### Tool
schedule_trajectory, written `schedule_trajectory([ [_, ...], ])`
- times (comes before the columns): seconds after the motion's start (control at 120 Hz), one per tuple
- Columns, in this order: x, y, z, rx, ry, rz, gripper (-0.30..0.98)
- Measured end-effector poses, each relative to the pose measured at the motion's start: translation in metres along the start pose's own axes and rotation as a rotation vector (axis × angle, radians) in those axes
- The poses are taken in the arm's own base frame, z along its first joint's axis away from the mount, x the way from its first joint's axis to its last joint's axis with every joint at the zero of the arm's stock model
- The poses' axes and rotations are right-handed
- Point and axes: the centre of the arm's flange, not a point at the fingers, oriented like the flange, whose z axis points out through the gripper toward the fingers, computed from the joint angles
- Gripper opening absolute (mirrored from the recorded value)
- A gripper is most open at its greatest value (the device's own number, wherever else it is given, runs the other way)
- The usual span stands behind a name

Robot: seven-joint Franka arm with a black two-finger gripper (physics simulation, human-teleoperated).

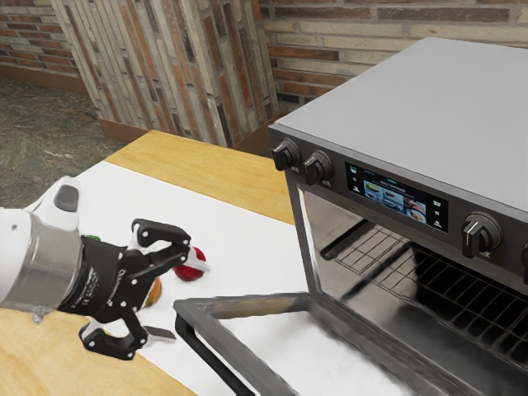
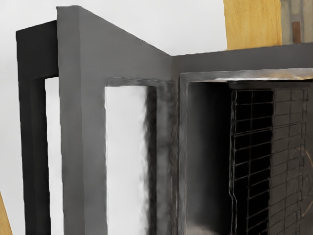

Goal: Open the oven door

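The oven door (image 1: pixel 239 351) is close to the camera in the exterior view. It is open, folded down and out from the front of the big gray oven (image 1: pixel 412 91). The black handle (image 1: pixel 206 355) runs along the door's outer edge. The gripper (image 1: pixel 180 299) is near that edge, on the exterior view's left. Its two fingers are spread wide apart, and it is not holding the door or anything else. Inside the oven I see a wire rack (image 1: pixel 388 257). A round red thing (image 1: pixel 188 274) sits on the white part of the table (image 1: pixel 247 243), behind one finger. An orange-brown thing (image 1: pixel 155 290) peeks out by the gripper.
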Motion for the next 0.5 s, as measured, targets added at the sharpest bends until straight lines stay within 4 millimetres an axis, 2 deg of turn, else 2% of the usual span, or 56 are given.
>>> schedule_trajectory([
  [0.025,0.023,0.043,-0.024,-0.004,0.053,-0.014,0.68],
  [0.042,0.04,0.065,-0.035,0.004,0.087,-0.024,0.68],
  [0.083,0.09,0.099,-0.041,0.067,0.163,-0.046,0.68],
  [0.117,0.128,0.106,-0.031,0.144,0.198,-0.064,0.68],
  [0.15,0.166,0.103,-0.009,0.239,0.211,-0.084,0.68],
  [0.2,0.197,0.093,0.014,0.346,0.199,-0.082,0.69],
  [0.25,0.199,0.087,0.033,0.421,0.167,-0.052,0.69],
  [0.317,0.178,0.083,0.055,0.495,0.123,0.006,0.69],
  [0.358,0.157,0.076,0.074,0.551,0.089,0.054,0.69],
  [0.4,0.148,0.071,0.082,0.587,0.073,0.082,0.69],
  [0.5,0.146,0.056,0.093,0.65,0.048,0.105,0.69],
])
